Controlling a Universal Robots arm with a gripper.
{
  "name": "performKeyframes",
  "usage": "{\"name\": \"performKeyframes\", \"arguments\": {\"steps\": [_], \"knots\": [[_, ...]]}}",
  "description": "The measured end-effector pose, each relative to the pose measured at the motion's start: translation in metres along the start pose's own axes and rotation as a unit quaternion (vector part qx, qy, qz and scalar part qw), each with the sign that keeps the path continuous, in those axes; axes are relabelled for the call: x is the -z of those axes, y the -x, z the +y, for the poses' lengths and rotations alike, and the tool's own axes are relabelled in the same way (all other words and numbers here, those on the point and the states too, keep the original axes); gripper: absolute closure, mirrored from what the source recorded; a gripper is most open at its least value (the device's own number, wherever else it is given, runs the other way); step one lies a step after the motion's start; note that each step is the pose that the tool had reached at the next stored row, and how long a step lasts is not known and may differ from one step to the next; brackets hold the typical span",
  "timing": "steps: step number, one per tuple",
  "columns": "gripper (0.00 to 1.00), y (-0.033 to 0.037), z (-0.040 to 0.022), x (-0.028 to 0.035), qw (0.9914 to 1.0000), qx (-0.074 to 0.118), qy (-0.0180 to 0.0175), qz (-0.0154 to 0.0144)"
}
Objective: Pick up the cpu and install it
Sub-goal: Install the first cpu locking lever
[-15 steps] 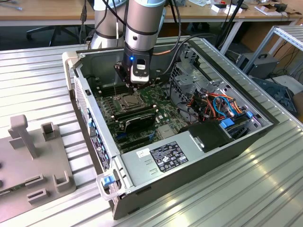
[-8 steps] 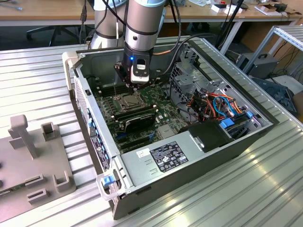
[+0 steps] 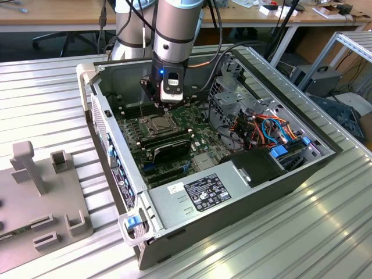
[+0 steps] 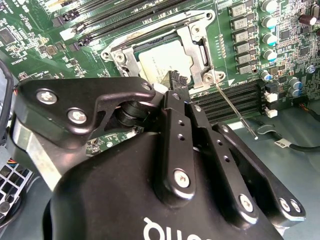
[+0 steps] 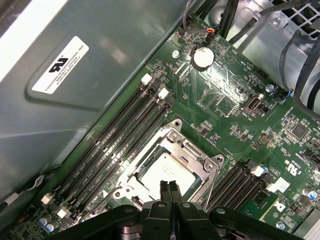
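The cpu (image 5: pixel 159 172), a flat square chip with a dull silver top, lies flat inside the socket on the green motherboard, framed by the shiny metal retention frame (image 5: pixel 197 155). My gripper (image 5: pixel 169 186) hangs just over the chip's near edge with its two black fingers pressed together and nothing between them. In the second wrist view the fingertips of the gripper (image 4: pixel 176 79) stand at the corner of the cpu (image 4: pixel 160 60). In the exterior view the gripper (image 3: pixel 165 103) reaches down into the open computer case (image 3: pixel 110 145) above the socket.
Dark memory slots (image 5: pixel 120 135) run on both sides of the socket. A thin metal lever (image 4: pixel 235 110) sticks out beside it. Coloured cables (image 3: pixel 267 131) and a power supply (image 3: pixel 203 195) fill the case's other half. A grey fixture (image 3: pixel 40 192) sits at the exterior view's left.
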State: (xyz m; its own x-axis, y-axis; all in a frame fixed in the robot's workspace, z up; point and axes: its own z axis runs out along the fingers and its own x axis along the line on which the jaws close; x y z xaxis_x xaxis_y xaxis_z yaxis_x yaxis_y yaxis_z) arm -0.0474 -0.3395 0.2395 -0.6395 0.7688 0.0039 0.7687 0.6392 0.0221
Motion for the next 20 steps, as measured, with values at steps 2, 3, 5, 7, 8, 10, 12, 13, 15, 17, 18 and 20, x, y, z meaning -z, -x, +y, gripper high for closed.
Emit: {"name": "performKeyframes", "arguments": {"steps": [2, 3, 5, 7, 8, 10, 12, 13, 15, 17, 18, 20], "knots": [[0.89, 0.0000, 0.0000, 0.0000, 0.99999, 0.003, 0.0000, 0.0001], [0.89, 0.0000, 0.0000, 0.0000, 0.99997, 0.008, 0.0000, 0.0002], [0.89, 0.0000, 0.0000, 0.0000, 0.99980, 0.020, -0.0001, 0.0004], [0.89, 0.0000, 0.0000, 0.0000, 0.99940, 0.035, -0.0001, 0.0007], [0.89, 0.0000, 0.0000, 0.0000, 0.99921, 0.040, -0.0001, 0.0008], [0.89, 0.0000, 0.0000, 0.0000, 0.99864, 0.052, -0.0002, 0.0011], [0.89, 0.0000, 0.0000, 0.0000, 0.99777, 0.067, -0.0003, 0.0014], [0.89, 0.0000, 0.0000, 0.0000, 0.99734, 0.073, -0.0003, 0.0016], [0.89, 0.0000, 0.0000, 0.0000, 0.99534, 0.096, -0.0004, 0.0021], [0.89, 0.0000, 0.0000, 0.0000, 0.99408, 0.109, -0.0004, 0.0023], [0.89, 0.0000, 0.0000, 0.0000, 0.99296, 0.118, -0.0005, 0.0026], [0.89, 0.0000, 0.0000, 0.0000, 0.99266, 0.121, -0.0005, 0.0026]]}}
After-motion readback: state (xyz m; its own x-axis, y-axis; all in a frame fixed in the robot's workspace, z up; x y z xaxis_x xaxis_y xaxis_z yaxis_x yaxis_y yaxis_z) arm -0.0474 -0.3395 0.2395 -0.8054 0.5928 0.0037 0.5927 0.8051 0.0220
